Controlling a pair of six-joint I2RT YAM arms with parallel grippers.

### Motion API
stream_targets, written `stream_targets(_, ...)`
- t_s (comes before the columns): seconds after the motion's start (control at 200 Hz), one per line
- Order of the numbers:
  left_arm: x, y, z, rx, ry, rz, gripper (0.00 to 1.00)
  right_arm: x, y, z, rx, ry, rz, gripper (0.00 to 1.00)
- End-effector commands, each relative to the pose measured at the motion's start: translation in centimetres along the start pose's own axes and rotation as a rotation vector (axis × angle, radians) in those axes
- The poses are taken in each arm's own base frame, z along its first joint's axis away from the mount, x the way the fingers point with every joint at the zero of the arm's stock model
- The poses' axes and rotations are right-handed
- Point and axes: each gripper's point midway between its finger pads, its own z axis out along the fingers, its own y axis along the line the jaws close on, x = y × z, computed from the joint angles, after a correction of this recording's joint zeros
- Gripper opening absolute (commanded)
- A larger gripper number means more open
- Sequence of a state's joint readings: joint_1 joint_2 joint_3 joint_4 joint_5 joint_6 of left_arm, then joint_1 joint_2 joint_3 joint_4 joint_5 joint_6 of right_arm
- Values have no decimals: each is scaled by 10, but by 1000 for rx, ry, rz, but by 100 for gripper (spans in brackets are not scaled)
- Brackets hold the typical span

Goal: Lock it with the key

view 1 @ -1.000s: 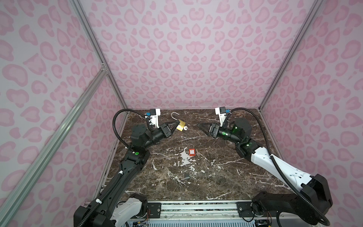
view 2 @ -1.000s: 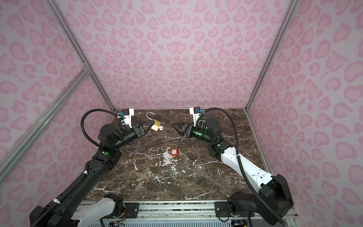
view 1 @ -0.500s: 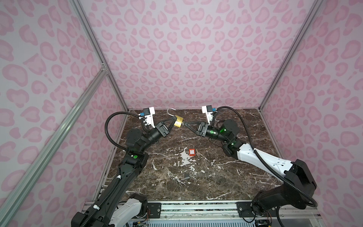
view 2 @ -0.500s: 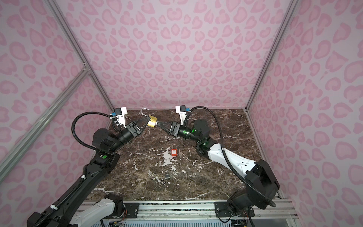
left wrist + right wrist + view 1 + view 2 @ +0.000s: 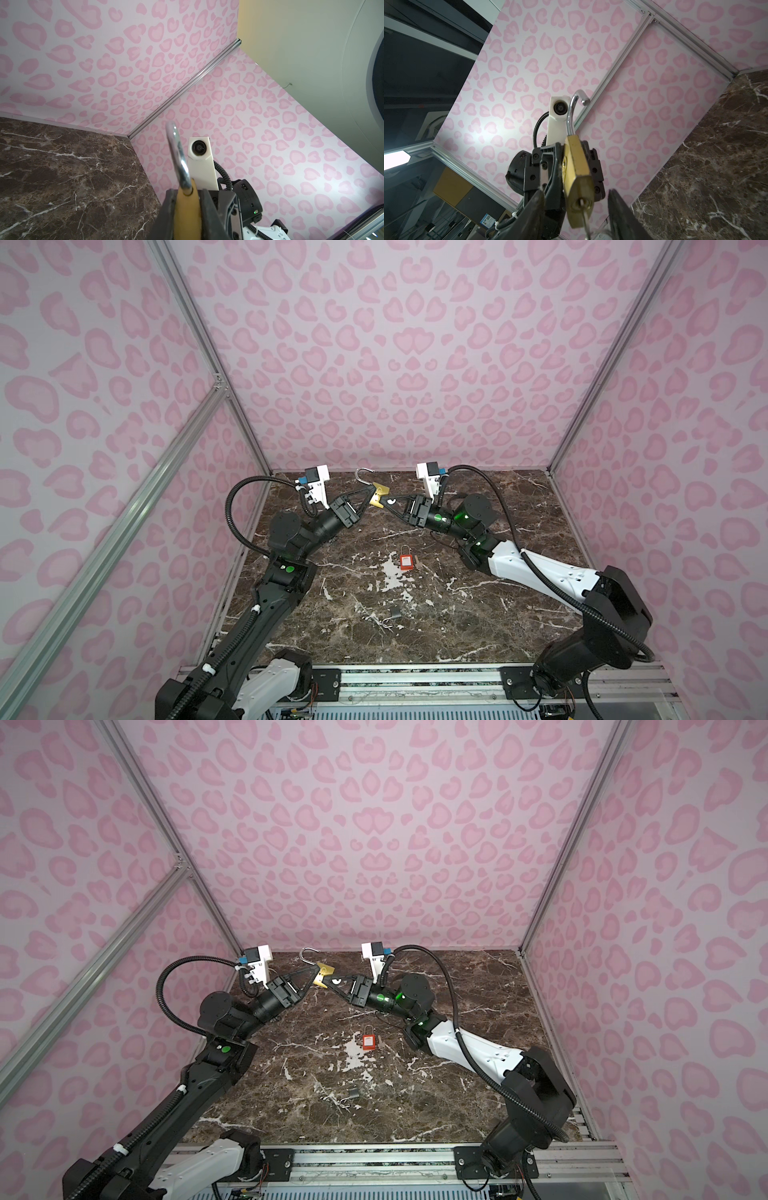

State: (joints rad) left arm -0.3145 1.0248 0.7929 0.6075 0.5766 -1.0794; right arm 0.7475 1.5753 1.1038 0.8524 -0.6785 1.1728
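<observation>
A brass padlock (image 5: 380, 494) (image 5: 325, 973) with its silver shackle (image 5: 362, 477) swung open hangs above the back of the marble table. My left gripper (image 5: 372, 492) (image 5: 187, 199) is shut on the padlock (image 5: 188, 209) body. A key (image 5: 585, 217) sticks out of the keyhole in the padlock (image 5: 578, 172) base, and its white tag (image 5: 391, 501) (image 5: 337, 981) hangs beside it. My right gripper (image 5: 385, 504) (image 5: 575, 192) faces the left one. Its fingers (image 5: 536, 207) stand apart on either side of the key and padlock base, not touching them.
A red padlock (image 5: 405, 561) (image 5: 367, 1042) lies in the middle of the table. A small dark padlock (image 5: 394, 612) (image 5: 353, 1094) lies nearer the front. Pink patterned walls (image 5: 407, 364) close in the back and both sides.
My right gripper has moved left up to the padlock, and its jaws have narrowed around the key. The left arm has raised the padlock slightly.
</observation>
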Motion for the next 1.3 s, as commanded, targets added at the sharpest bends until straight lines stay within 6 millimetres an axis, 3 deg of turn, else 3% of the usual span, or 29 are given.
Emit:
stream_targets(0.0,-8,-18,-3,70,-43,46,4,-2,13,3,-64,-2,-17,44)
stream_targets(0.22,-5,-16,-2,70,-34,40,4,-2,13,5,-64,4,-16,34)
stream_targets(0.456,0,-9,-4,50,-30,34,4,1,10,6,-55,9,-21,15)
stream_targets(0.606,3,1,-6,21,-31,28,23,2,6,5,-39,15,-21,4)
stream_targets(0.701,3,1,-6,16,-29,33,43,2,4,2,-29,12,-24,3)
stream_targets(0.777,2,4,-7,-10,-28,39,52,0,3,-2,-17,5,-24,2)
stream_targets(0.997,-2,33,-20,-108,-22,21,58,-3,1,-17,31,8,-29,1)
stream_targets(1.298,6,28,-17,-82,49,21,60,37,-49,-44,310,196,-106,1)
